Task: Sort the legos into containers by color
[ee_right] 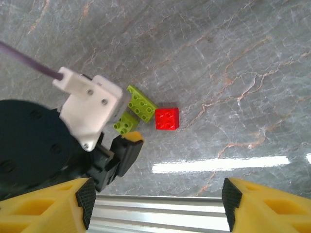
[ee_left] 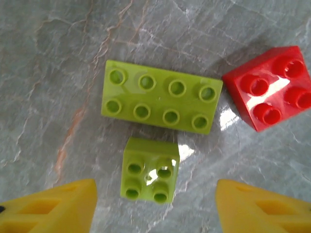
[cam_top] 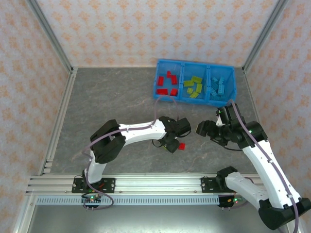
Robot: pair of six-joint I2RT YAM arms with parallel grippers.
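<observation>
In the top view the left arm (cam_top: 138,130) stretches from the lower left toward the middle of the frame. Its left tool (cam_top: 172,142) is low over the grey marbled counter (cam_top: 112,97).

In the left wrist view that tool's yellow fingers (ee_left: 53,206) sit in the lower left and lower right corners, released and standing apart. Between them, touching neither, a small yellow-green brick (ee_left: 149,170) lies studs up. Just above it a long yellow-green brick (ee_left: 161,96) with eight studs lies across the middle of the frame. At the upper right a red brick (ee_left: 269,87) sits at the long brick's right end; whether the two touch I cannot tell.

Right of centre at the top of the overhead frame stands the blue bin (cam_top: 196,62). Red legos (cam_top: 166,83) fill its left compartment, yellow-green legos (cam_top: 194,87) the middle one and light blue legos (cam_top: 217,86) the right one.

Below the bin, the right tool (cam_top: 201,128) hovers over the counter, pointing left toward the loose bricks. In the right wrist view its yellow fingers (ee_right: 48,204) stand wide apart in the lower corners, released, above a metal rail (ee_right: 155,213) along the bottom edge.
</observation>
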